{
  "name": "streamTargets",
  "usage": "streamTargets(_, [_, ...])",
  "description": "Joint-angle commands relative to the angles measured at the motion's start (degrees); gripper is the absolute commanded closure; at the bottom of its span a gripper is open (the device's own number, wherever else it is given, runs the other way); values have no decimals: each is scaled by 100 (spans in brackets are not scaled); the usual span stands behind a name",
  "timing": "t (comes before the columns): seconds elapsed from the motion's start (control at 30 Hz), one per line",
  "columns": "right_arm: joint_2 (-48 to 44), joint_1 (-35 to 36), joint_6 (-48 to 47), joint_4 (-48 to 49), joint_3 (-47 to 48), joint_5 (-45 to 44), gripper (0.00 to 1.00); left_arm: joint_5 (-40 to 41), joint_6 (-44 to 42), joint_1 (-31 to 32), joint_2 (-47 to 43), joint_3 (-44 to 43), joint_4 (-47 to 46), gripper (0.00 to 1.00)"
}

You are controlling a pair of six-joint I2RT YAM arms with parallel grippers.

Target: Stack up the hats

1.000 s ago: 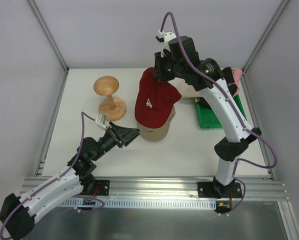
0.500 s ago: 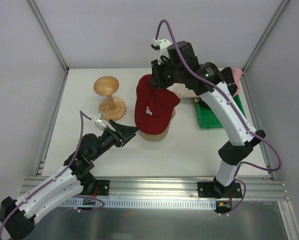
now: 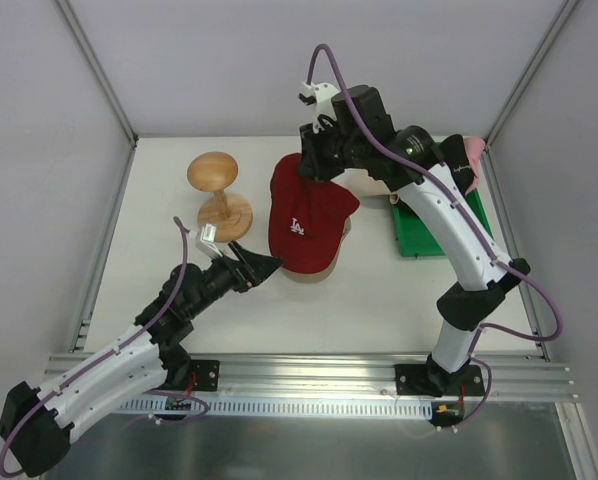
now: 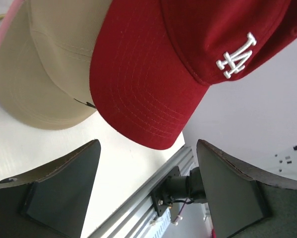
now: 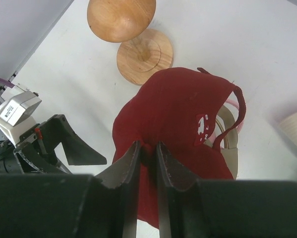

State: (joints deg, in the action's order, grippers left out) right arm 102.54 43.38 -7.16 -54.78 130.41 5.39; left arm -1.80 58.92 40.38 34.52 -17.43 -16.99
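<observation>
The red cap (image 3: 307, 215) with white lettering hangs over the tan cap (image 3: 313, 268), its brim pointing toward the near edge. My right gripper (image 3: 307, 176) is shut on a pinch of fabric at the red cap's crown (image 5: 183, 114), fingers (image 5: 131, 158) pressed together. The tan cap (image 4: 44, 74) lies on the table under it, a pink edge showing beneath. My left gripper (image 3: 263, 266) stands open just left of the caps' brims, nothing between its fingers (image 4: 64, 188). A pink hat (image 3: 473, 152) sits at the back right, partly behind the right arm. A cream hat (image 3: 377, 186) peeks out beside the red cap.
The mushroom-shaped wooden stand (image 3: 215, 178) stands at the back left, close to the caps. A green tray (image 3: 419, 238) lies at the right under the right arm. White walls enclose the table on three sides; the aluminium rail (image 3: 309, 365) runs along the near edge.
My right gripper has carried the red cap slightly left and lower over the tan cap. My left gripper has opened wider and shifted a little toward the brims.
</observation>
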Motion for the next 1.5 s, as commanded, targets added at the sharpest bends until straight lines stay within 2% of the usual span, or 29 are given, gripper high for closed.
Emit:
streamTargets(0.0, [-147, 13, -93, 214, 28, 173, 94, -478, -381, -144, 238, 310, -1250, 21])
streamTargets(0.07, [-173, 22, -67, 214, -15, 199, 94, -654, -302, -250, 519, 503, -1726, 17])
streamTargets(0.13, [-217, 22, -32, 249, -68, 199, 95, -874, -267, -337, 783, 591, -2235, 18])
streamTargets(0.47, [-524, 22, 153, 583, -586, 419, 97, -1278, -170, -689, 1074, 820, -3257, 18])
streamTargets(0.73, [-595, 22, 206, 741, -894, 428, 98, -1507, -144, -733, 1382, 829, -3530, 20])
streamTargets(1.07, [-630, 22, 259, 794, -947, 428, 98, -1235, -240, -760, 1241, 1066, -3249, 23])
streamTargets(1.27, [-630, 13, 285, 794, -947, 428, 98, -1358, -380, -795, 1539, 1040, -3451, 23])
streamTargets(1.47, [-630, 30, 285, 803, -1017, 446, 98, -1489, -232, -883, 1864, 1137, -4108, 25])
